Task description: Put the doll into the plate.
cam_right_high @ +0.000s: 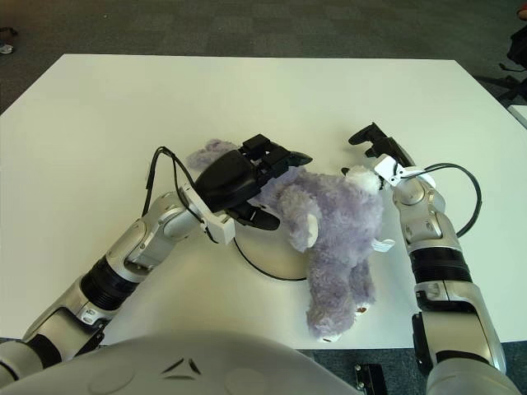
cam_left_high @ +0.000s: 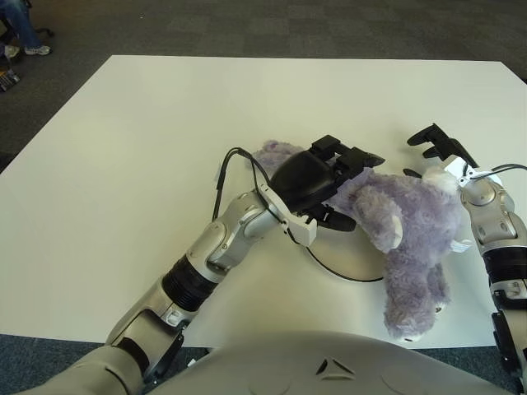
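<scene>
In the centre right of the frame the doll (cam_left_high: pixel 408 226) lies across the plate (cam_left_high: pixel 346 267), long axis running toward the lower right, with the left hand (cam_left_high: pixel 333 177) open over its upper end and nearer than the right hand (cam_left_high: pixel 436 144), whose fingers are apart and empty.

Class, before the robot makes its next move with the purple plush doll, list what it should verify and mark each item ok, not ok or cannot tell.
1. Left hand on the purple plush doll: ok, fingers lie over its head end.
2. Firm grasp by left hand: not ok, the hand is opening.
3. Right hand free of doll: ok, fingers open just beyond it.
4. Doll over white plate: ok, it covers most of it.
5. Doll fully inside the rim: not ok, its legs reach toward the table edge.
</scene>
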Controlling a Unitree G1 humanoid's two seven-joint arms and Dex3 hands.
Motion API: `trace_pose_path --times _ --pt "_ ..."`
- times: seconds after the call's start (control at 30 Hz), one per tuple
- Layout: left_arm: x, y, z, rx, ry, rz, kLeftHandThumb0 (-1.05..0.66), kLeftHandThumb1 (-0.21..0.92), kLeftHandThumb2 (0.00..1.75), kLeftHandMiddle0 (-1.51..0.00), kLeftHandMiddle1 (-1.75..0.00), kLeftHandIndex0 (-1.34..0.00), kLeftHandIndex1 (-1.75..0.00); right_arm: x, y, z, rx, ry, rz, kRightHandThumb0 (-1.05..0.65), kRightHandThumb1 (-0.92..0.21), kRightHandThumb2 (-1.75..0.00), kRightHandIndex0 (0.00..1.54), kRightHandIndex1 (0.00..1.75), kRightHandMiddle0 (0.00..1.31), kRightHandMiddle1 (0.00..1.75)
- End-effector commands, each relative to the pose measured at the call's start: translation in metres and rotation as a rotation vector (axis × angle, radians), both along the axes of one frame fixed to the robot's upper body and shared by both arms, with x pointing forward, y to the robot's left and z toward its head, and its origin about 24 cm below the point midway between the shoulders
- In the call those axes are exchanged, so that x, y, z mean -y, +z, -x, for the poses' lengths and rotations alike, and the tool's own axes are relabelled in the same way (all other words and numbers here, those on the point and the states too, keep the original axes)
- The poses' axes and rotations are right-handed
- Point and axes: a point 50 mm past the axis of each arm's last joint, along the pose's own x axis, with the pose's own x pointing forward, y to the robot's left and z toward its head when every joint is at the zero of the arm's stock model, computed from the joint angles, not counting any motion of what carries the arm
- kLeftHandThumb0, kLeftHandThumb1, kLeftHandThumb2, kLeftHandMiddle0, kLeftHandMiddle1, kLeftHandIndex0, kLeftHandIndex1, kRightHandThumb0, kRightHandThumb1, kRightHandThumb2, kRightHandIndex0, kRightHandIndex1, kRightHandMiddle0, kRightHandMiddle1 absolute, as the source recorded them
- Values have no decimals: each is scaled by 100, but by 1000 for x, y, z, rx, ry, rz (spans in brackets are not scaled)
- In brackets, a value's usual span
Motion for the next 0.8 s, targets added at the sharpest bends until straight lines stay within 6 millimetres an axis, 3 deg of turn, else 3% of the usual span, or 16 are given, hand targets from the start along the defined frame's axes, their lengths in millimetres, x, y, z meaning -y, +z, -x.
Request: trace_pose_path --times 0.0,0.13,0.27,0.43,0.77 --pt "-5 -1 -1 3 17 15 -99 92 77 -15 -50 0 -42 -1 -35 12 -155 3 1 -18 -28 -124 13 146 0 137" --pt "-6 0 -2 17 23 33 -99 92 78 -17 -49 0 -38 0 -36 11 -169 -2 16 -24 -27 -120 13 141 0 134" --pt "-7 1 -3 24 26 56 -101 92 76 -20 -50 0 -35 3 -37 10 -190 -29 22 -43 -23 -109 13 137 0 132" --pt "-10 2 -5 29 34 62 -103 92 74 -16 -50 0 -21 -1 -30 17 -196 -48 13 -56 -25 -100 12 134 0 130" --pt "-27 14 -16 42 110 46 -105 92 80 -11 -45 0 -2 -11 -23 19 -201 -69 15 -46 -27 -100 10 114 0 106"
